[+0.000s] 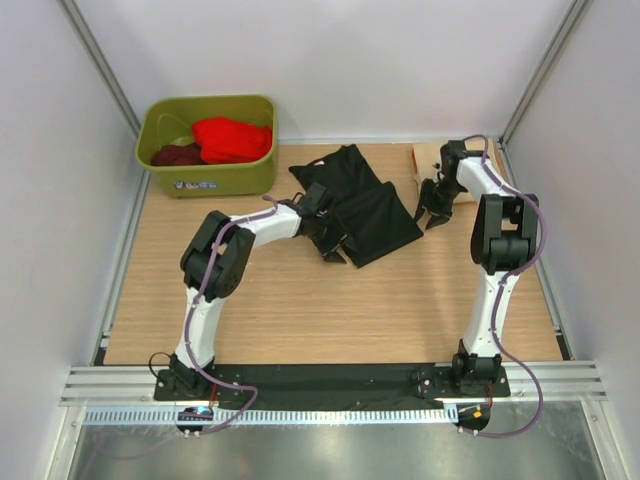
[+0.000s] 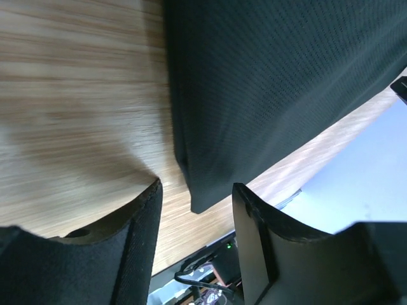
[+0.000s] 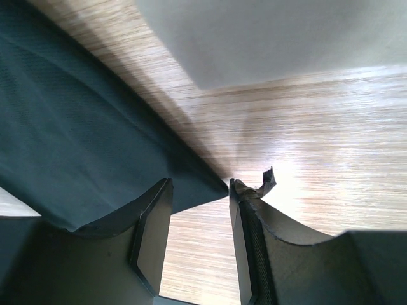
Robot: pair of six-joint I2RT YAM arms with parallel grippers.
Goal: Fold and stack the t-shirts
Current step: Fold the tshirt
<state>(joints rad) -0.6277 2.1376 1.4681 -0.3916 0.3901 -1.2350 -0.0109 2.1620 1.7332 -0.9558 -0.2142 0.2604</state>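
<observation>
**Two pincers flank black t-shirt at mid-counter**

The black t-shirt (image 1: 375, 205) lies partly folded on the wooden counter (image 1: 330, 310), slightly behind its centre. The left pincer (image 1: 333, 250) sits at the shirt's near-left edge and the right pincer (image 1: 436, 218) just beside its right corner.

An olive-green tub (image 1: 205, 185) stands in the far-left corner, well apart from the arms. It holds the red t-shirt (image 1: 232, 138) with the maroon t-shirt (image 1: 177, 155) beside it. A beige board or box lies at the far right, partly hidden behind the right arm's wrist.

White walls (image 1: 350, 60) close in on three sides, and the right arm works near the right wall. The near half of the counter is bare wood up to the black base rail (image 1: 330, 375).

The wrist cameras show what the overhead view cannot. The left pincer (image 2: 197, 186) is spread, with the hem corner of the black t-shirt (image 2: 273, 82) lying flat on the wood just ahead of the gap and nothing pinched. The right pincer (image 3: 200, 184) is also parted, with wood showing between its fingers. A pointed corner of the black t-shirt (image 3: 82, 140) reaches across at the tips, though whether it touches a finger cannot be told. A pale flat shape (image 3: 286, 38) beyond it cannot be identified.
</observation>
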